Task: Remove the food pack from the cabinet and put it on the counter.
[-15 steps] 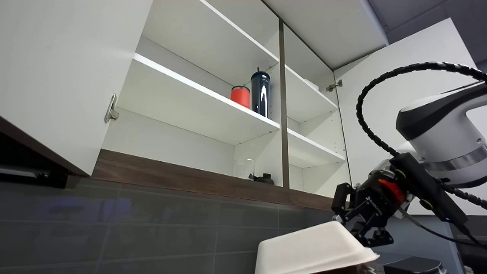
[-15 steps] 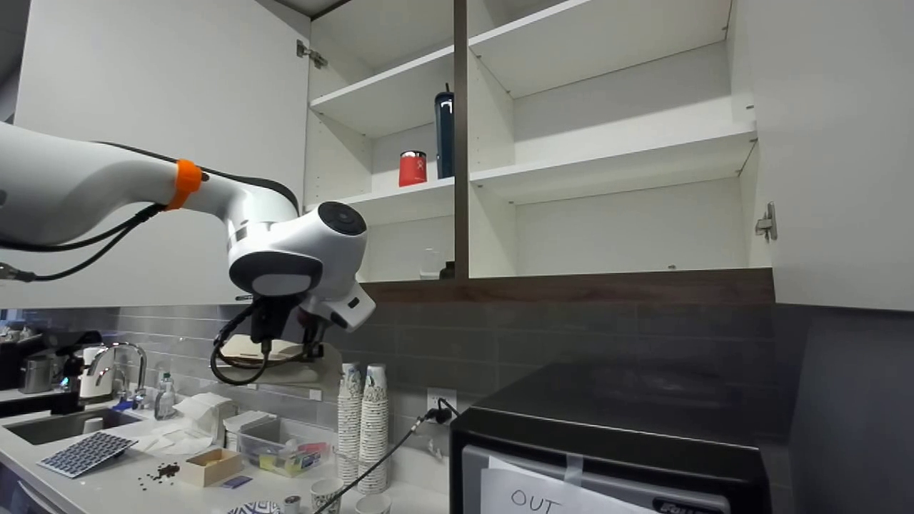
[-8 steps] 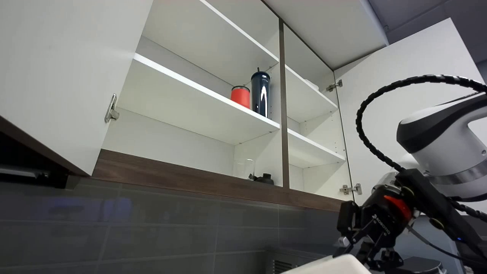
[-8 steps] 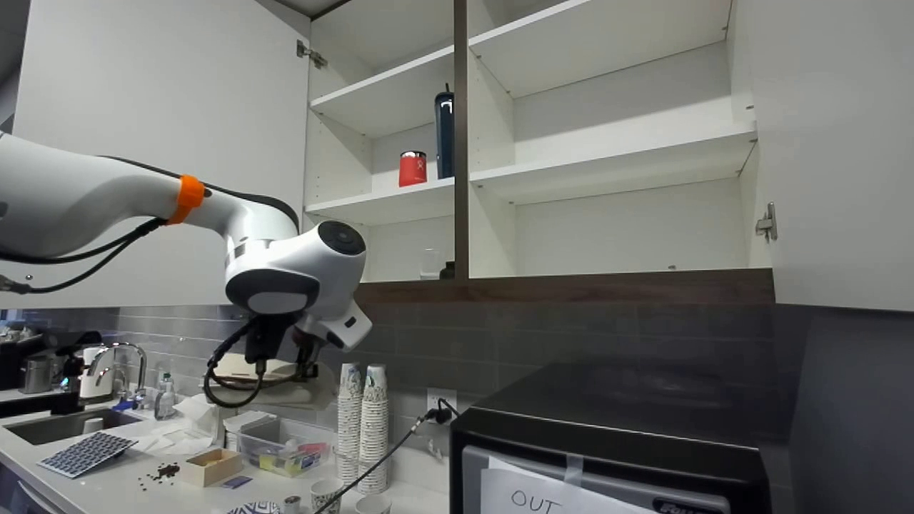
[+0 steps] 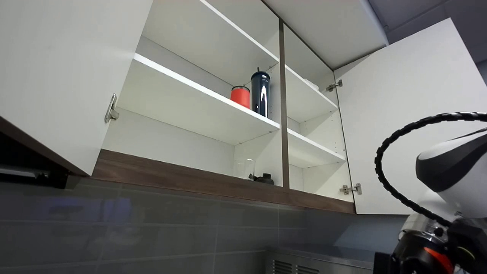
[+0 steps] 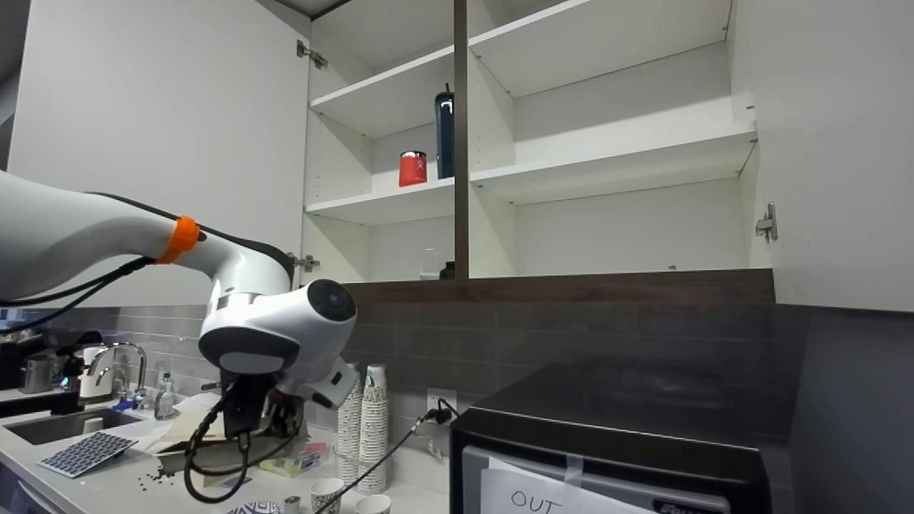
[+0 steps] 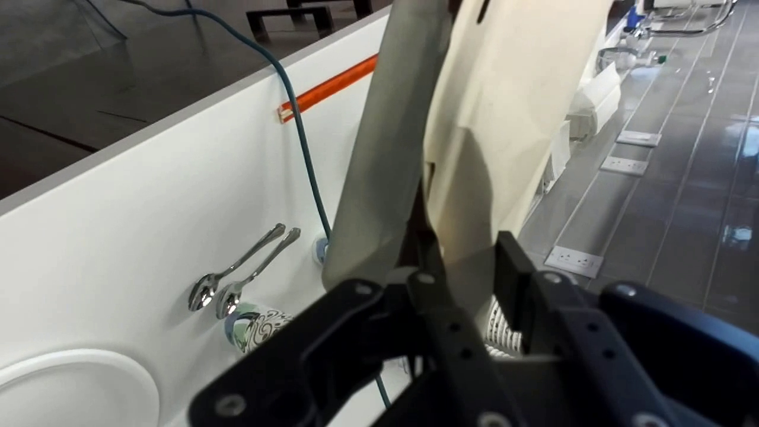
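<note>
The food pack, an off-white clamshell box [image 7: 522,89], fills the upper middle of the wrist view, its halves slightly apart with a dark red gap between them. My gripper [image 7: 468,249] is shut on one wall of it, with one finger in the gap and one outside. In an exterior view the food pack [image 6: 214,455] hangs low over the white counter [image 6: 418,492], partly behind the arm; I cannot tell whether it touches. The white cabinet stands open above in both exterior views, its brown bottom edge [image 6: 614,287] higher than the gripper.
Cup stacks [image 6: 375,435], a clear bin [image 6: 293,464] and a black appliance [image 6: 607,428] stand near the pack. Spoons [image 7: 237,279], a plate [image 7: 77,391] and a cable [image 7: 302,142] lie on the counter. A red cup [image 5: 240,97] and dark bottle [image 5: 260,93] stand in the cabinet.
The arm and gripper have moved down with the food pack toward the counter. The pack has dropped out of an exterior view, and the gripper is now mostly below that view's edge.
</note>
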`<state>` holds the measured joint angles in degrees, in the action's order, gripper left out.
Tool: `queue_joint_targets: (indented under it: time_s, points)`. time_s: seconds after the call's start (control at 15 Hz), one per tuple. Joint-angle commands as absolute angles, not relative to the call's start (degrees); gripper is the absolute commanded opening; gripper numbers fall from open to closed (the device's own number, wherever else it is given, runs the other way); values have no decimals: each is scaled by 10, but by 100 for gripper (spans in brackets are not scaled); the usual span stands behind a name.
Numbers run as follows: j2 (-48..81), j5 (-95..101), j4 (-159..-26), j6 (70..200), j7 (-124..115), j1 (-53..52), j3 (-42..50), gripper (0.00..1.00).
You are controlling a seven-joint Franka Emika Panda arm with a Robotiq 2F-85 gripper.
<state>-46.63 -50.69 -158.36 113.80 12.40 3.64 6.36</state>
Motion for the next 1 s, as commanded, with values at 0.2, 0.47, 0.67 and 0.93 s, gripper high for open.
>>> queue_joint_targets:
  time_s: [0.2, 0.47, 0.67, 0.93]
  points:
    - [-402, -626, -1589, 1204, 211, 30, 79, 6]
    - [-330, -714, -1589, 1302, 246, 13, 33, 6]
    - [-279, -795, -1589, 1367, 300, -10, 0, 6]
    - [-223, -875, -1589, 1405, 373, -20, -30, 6]
